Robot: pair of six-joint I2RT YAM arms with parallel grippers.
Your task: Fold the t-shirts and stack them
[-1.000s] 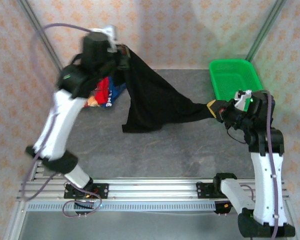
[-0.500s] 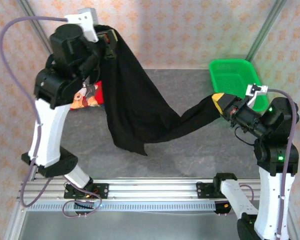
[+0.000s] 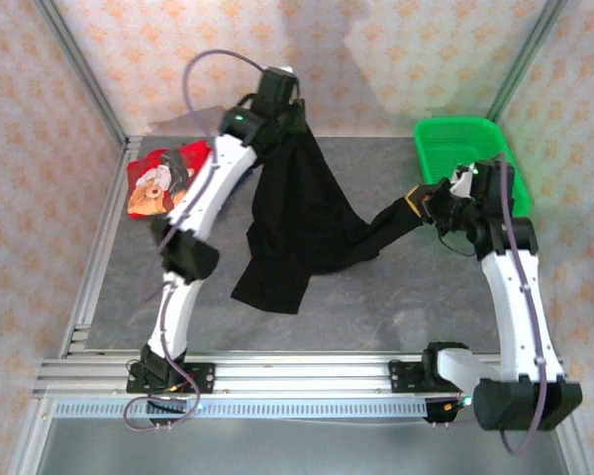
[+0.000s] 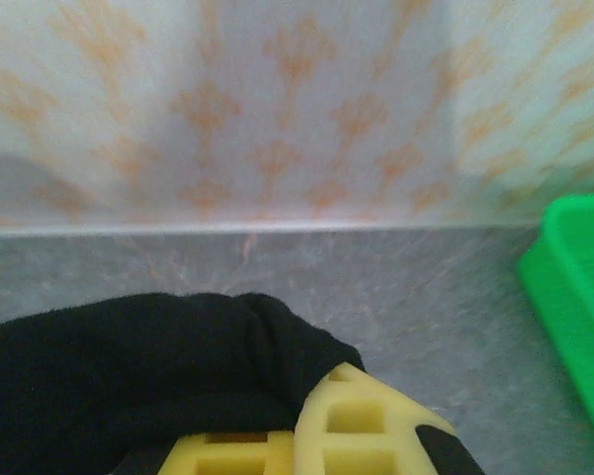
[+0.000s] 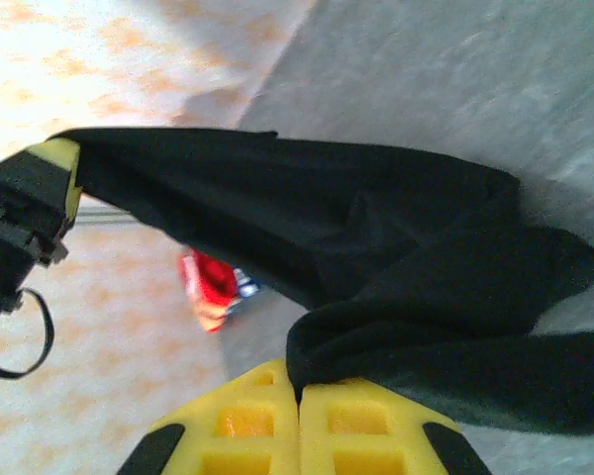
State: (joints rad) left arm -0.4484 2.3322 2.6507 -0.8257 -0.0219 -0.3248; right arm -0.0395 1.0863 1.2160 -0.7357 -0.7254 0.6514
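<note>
The grey table (image 3: 376,307) is walled by patterned panels. Across its middle the black t-shirt (image 3: 297,218) is strung between both arms, its top bunched high at the back and its lower edge drooping onto the table. The green basket (image 3: 455,148) sits in the far right corner, just behind the right arm. The red t-shirt (image 3: 163,178) lies folded at the far left, with the left arm reaching past it. The left gripper (image 3: 293,117) is pinched on the black shirt's top. The right gripper (image 5: 299,396) is clamped on a stretched-out corner.
</note>
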